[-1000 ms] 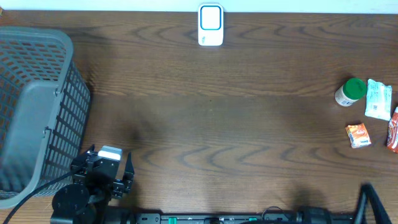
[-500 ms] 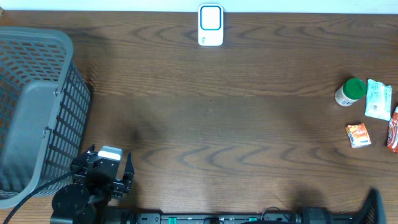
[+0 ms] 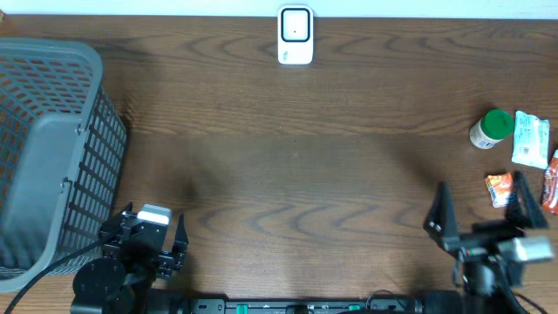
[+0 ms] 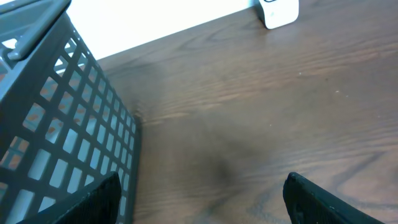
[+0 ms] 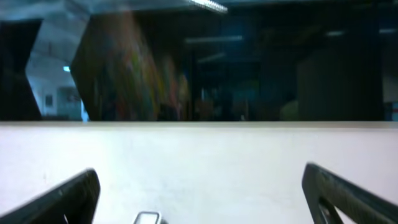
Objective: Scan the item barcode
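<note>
A grey mesh basket (image 3: 52, 148) filled the table's (image 3: 296, 174) left end, and the left gripper (image 3: 146, 237) sat spread and empty beside it. The white scanner (image 3: 296, 35) stood at the far edge, mid-table. Rightward, the right gripper (image 3: 482, 208) gaped empty beside the items: a green-capped bottle (image 3: 491, 128), a white packet (image 3: 530, 139), an orange packet (image 3: 498, 188) and a red packet (image 3: 552, 180).

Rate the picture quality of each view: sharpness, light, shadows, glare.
Overhead: sharp and evenly lit, with only faint soft shadows on the dark wooden table; the white box-shaped scanner is crisp. Left wrist: the close grey plastic lattice basket looks soft, and the far background is blown out white. Right wrist: blurred throughout, with streaks of reflected light in the dark upper band.
</note>
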Tool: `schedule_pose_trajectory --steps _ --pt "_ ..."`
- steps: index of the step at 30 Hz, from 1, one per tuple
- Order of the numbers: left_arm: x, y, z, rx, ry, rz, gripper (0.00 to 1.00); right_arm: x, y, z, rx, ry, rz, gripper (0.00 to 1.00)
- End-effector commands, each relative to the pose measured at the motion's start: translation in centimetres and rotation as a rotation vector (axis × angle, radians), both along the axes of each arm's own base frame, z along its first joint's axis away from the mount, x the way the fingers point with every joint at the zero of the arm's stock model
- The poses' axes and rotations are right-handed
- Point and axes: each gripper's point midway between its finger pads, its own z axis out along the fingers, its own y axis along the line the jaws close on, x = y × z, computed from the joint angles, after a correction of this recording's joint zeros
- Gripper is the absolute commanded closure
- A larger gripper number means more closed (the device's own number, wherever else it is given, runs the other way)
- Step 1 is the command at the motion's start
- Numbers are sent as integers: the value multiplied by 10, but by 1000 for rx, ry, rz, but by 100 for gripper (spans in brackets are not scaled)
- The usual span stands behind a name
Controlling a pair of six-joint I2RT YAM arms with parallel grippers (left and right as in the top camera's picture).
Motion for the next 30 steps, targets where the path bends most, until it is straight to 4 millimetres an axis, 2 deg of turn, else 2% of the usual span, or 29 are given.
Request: schedule_pose_trajectory --steps 1,7,8,9,16,20,30 --pt "0 2 2 7 -8 10 16 24 1 -45 16 78 15 1" --pt "0 2 2 7 -8 10 16 52 -9 -114 40 227 -42 1" --pt "0 2 2 7 -8 10 16 53 -9 -120 40 240 -42 1" --pt "0 2 2 7 -8 10 16 58 -10 -138 42 276 -48 1" --pt "0 2 2 7 -8 10 16 66 -10 -182 40 399 -50 1" --pt "0 2 2 7 -8 10 16 66 -10 -218 39 543 -53 1" --pt "0 2 2 7 -8 10 16 66 -11 -216 39 536 -57 1"
